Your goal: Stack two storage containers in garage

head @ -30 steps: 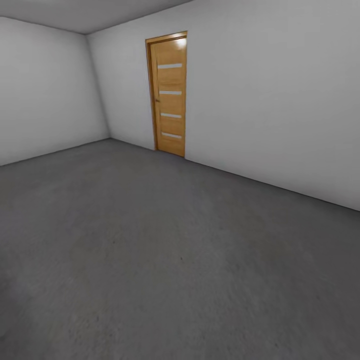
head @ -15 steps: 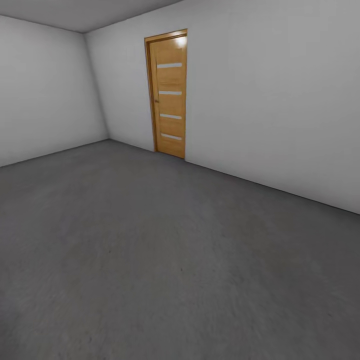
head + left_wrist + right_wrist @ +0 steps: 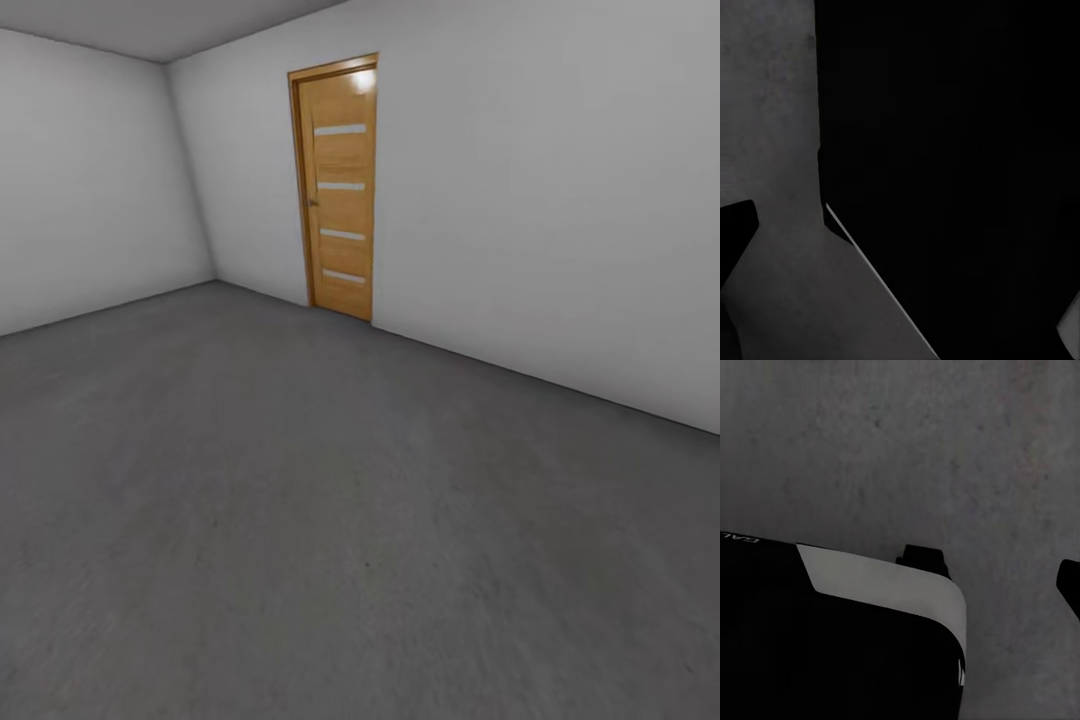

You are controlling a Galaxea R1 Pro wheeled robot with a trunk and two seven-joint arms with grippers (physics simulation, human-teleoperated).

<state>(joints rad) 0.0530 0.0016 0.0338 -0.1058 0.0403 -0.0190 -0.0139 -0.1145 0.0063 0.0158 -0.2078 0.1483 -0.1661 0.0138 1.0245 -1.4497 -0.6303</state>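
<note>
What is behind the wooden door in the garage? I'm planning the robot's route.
Nothing behind it can be seen: the wooden door stands shut in its frame in the white wall. Its pale slots reveal nothing. Dark grey floor runs up to it.

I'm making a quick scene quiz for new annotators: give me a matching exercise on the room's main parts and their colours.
Column 1:
1. floor
2. door
3. walls
4. strips on the door

Column 2:
A. orange-brown wood
B. dark grey
C. pale, nearly white inset bars
D. plain light grey-white

Pairs: 1-B, 2-A, 3-D, 4-C
</note>
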